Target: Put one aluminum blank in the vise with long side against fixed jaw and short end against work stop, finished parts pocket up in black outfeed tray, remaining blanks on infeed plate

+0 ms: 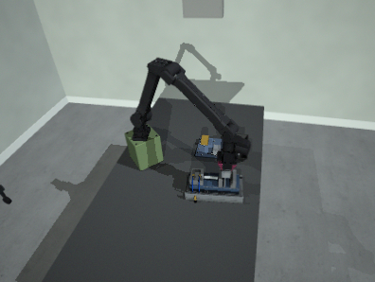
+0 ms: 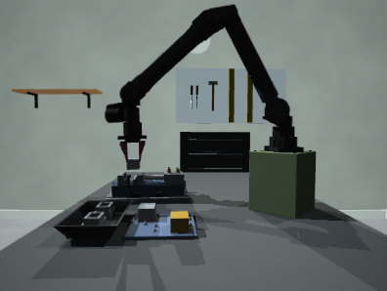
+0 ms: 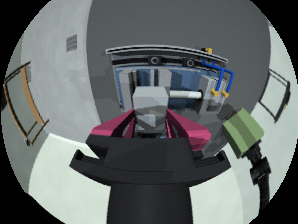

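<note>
My gripper is shut on a plain gray aluminum blank and holds it just above the open vise. In the top view the gripper hangs over the right part of the vise, away from the end with blue hoses. The wrist view shows the vise straight ahead past the blank. The black outfeed tray holds two pocketed finished parts. The infeed plate carries one gray blank and one yellow brass blank.
The green arm pedestal stands to the right. A black cabinet and a tool board are at the back wall. A small yellow-tipped object lies in front of the vise.
</note>
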{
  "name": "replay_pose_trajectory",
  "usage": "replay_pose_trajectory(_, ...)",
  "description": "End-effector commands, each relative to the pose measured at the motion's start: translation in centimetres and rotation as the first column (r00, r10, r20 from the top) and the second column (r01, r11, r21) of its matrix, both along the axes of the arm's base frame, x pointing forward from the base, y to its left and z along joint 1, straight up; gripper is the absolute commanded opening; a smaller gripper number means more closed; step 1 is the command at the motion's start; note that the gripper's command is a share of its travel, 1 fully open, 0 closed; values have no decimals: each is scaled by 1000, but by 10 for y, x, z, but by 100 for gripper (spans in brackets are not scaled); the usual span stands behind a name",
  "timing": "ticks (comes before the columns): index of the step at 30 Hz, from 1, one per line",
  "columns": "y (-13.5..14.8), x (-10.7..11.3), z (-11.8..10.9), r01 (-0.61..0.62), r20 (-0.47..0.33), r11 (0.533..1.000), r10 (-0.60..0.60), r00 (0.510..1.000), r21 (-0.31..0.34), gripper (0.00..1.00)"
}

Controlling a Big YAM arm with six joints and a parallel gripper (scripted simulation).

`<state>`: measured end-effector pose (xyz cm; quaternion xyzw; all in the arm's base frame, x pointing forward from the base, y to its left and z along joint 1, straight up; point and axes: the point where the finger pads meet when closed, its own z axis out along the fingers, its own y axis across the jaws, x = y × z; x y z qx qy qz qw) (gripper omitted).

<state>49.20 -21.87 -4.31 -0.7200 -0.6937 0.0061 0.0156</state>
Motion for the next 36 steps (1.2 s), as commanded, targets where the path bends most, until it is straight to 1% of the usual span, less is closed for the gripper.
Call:
replay_pose_trajectory(1,-12,33,41,-13,95,999,17,995,-40,0)
replay_pose_trajectory(12,-13,33,42,-15,91,999,19,996,-38,0)
replay_pose_trajectory(23,-18,34,50,-15,85,999,18,996,-36,0)
replay_pose_trajectory(36,-23,36,55,-8,88,999,12,996,-37,0)
